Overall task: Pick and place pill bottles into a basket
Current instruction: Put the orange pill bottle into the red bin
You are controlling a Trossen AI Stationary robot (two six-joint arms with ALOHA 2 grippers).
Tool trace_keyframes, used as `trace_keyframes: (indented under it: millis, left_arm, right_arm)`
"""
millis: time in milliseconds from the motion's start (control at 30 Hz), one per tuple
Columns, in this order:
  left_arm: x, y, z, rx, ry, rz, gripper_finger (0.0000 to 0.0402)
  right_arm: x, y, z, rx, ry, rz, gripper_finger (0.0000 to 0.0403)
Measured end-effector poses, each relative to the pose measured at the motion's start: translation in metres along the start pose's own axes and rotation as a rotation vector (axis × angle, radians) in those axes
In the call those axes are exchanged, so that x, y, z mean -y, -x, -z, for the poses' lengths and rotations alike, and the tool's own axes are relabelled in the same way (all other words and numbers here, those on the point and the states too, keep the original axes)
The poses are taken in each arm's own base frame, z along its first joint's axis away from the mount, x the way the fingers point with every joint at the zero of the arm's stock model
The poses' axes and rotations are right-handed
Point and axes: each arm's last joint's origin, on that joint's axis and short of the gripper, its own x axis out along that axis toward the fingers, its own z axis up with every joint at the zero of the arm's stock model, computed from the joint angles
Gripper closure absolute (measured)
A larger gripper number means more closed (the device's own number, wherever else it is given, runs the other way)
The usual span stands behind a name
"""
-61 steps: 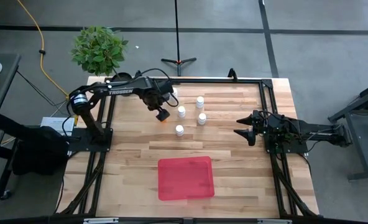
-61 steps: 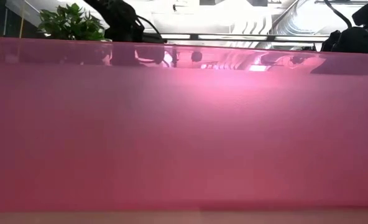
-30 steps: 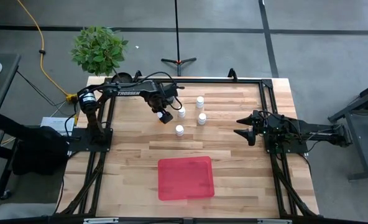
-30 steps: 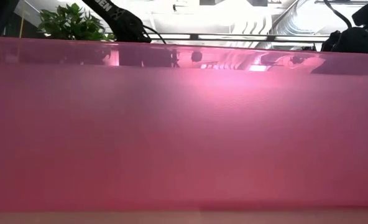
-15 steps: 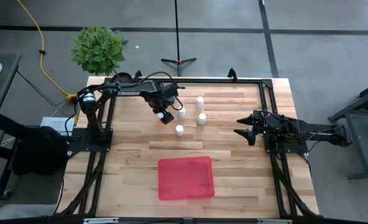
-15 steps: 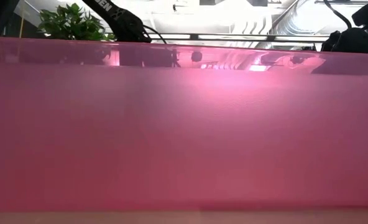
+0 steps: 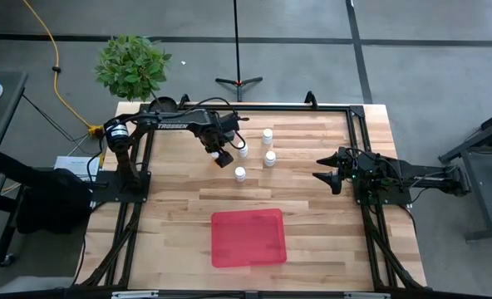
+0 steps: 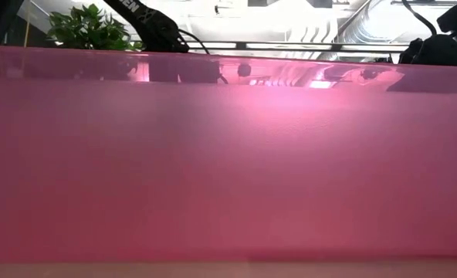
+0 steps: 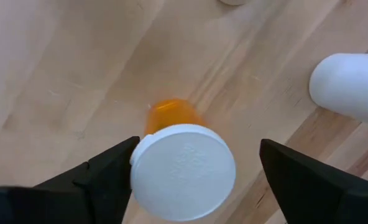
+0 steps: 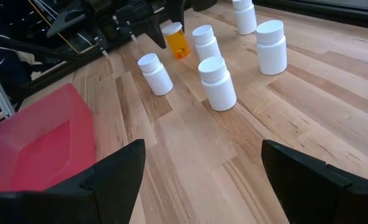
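The left gripper (image 9: 193, 180) straddles the orange pill bottle (image 9: 183, 168), fingers parted on either side of its white cap and not yet clamped; the bottle stands upright on the counter (image 9: 59, 68), its long axis pointing straight up between them. The left wrist view shows that straddle most clearly. From above, the red basket (image 7: 248, 237) lies well apart toward the front edge. The right gripper (image 7: 322, 179) waits spread and empty, farther from the remaining white bottles (image 10: 218, 83).
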Motion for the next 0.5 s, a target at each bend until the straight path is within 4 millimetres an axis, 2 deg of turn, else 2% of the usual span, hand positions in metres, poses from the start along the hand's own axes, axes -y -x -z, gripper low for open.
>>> trace_keyframes:
  millis: [500]
  left_arm:
    - [-0.0004,0.0,0.0016,-0.016,-0.007,-0.006,0.0151]
  right_arm:
    - [0.0,0.0,0.0,0.0,0.0,0.0,0.0091]
